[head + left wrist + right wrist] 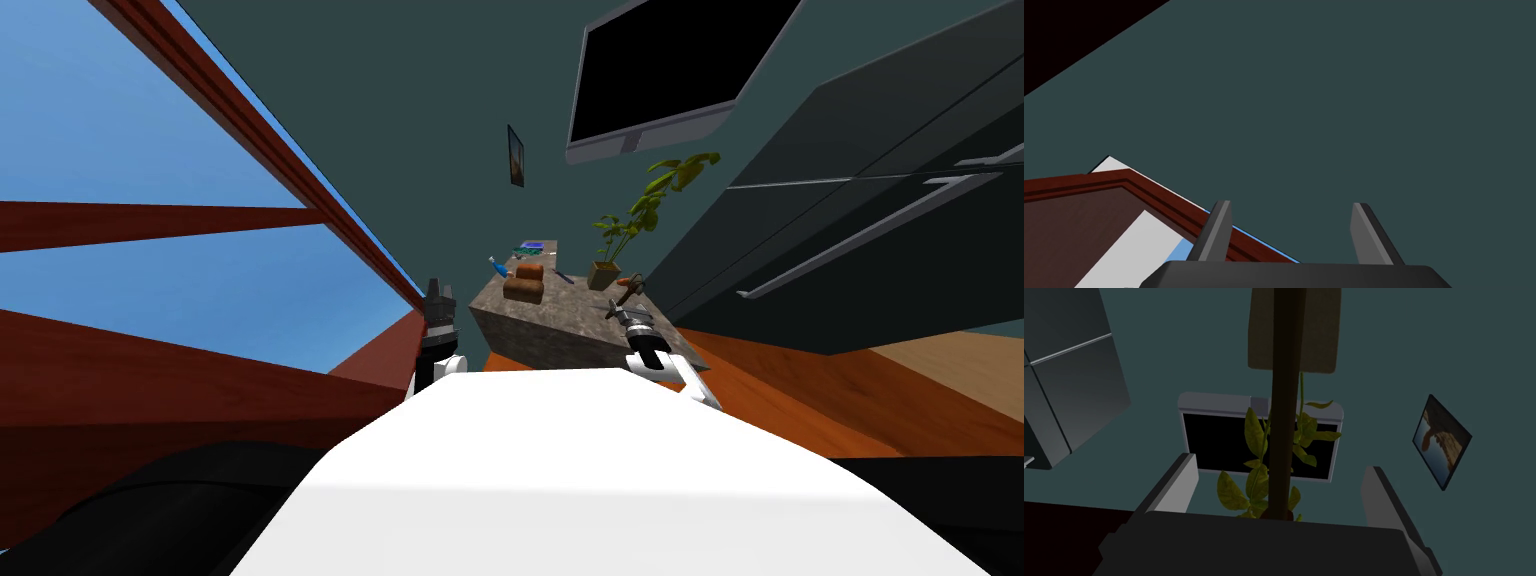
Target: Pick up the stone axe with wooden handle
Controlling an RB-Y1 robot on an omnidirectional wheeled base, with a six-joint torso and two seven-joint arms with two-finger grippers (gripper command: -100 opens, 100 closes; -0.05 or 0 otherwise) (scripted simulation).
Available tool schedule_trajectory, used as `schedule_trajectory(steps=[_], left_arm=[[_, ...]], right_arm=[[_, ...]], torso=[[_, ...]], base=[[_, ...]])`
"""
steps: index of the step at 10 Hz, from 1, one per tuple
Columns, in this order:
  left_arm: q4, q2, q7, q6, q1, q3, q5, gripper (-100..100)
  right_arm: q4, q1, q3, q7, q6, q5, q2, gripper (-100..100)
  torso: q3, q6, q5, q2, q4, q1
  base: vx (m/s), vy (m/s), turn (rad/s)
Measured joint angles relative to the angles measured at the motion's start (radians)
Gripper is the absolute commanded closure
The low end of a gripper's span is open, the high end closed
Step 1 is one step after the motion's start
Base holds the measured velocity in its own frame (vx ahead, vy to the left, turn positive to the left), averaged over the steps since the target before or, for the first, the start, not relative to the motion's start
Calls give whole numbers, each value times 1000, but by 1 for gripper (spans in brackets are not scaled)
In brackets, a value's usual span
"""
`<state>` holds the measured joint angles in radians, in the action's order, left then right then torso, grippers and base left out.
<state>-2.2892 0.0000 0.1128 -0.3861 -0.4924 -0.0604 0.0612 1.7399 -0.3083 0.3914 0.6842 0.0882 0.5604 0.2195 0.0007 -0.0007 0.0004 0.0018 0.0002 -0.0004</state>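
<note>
**Head view**
- Surface: 1 mottled grey-brown, stone-look block surface, ahead, by the dark teal wall.
- On it: 2 brown loaf-shaped blocks, touching, one behind the other. 1 small blue bottle lies beside them. 1 thin blue stick. 1 green leafy plant in a tan pot at the far right corner.
- Axe: 1 axe w/ reddish-brown handle at the surface's right edge, just beside the pot and right in front of the R pincer. Resting or lifted: can't tell.
- R pincer: over the surface's right edge, pointing at the axe.
- L pincer: well left of the surface, by the red-brown window frame.

**Left wrist view**
- L pincer: 2 fingers stand wide apart, nothing between them.

**Right wrist view**
- R pincer: 2 fingers spread wide. The handle runs up the middle of the gap, neither finger touching it.
- Axe: dark brown handle goes straight out from the pincer body. 1 blocky grey-brown plant pot behind it.
- Behind: plant leaves, 1 black screen in a light grey frame, 1 framed picture on the wall.
</note>
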Motion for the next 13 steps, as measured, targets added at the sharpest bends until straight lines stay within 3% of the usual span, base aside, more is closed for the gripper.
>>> schedule_trajectory(steps=[4,5,8,13], left_arm=[[0,0,0,0,0,0,0,0],[0,0,0,0,0,0,0,0],[0,0,0,0,0,0,0,0],[0,0,0,0,0,0,0,0]], right_arm=[[-138,107,25,9,31,5,37,-100],[-161,111,27,10,35,5,38,-100],[-251,181,44,13,55,7,70,-100],[-436,320,81,26,99,13,127,-100]], torso=[[0,0,0,0,0,0],[-1,0,0,-1,0,-1],[-1,0,0,-1,0,-1],[0,0,0,-1,0,0]], base=[[-44,26,7],[-62,30,14],[-55,36,8],[-56,36,11]])
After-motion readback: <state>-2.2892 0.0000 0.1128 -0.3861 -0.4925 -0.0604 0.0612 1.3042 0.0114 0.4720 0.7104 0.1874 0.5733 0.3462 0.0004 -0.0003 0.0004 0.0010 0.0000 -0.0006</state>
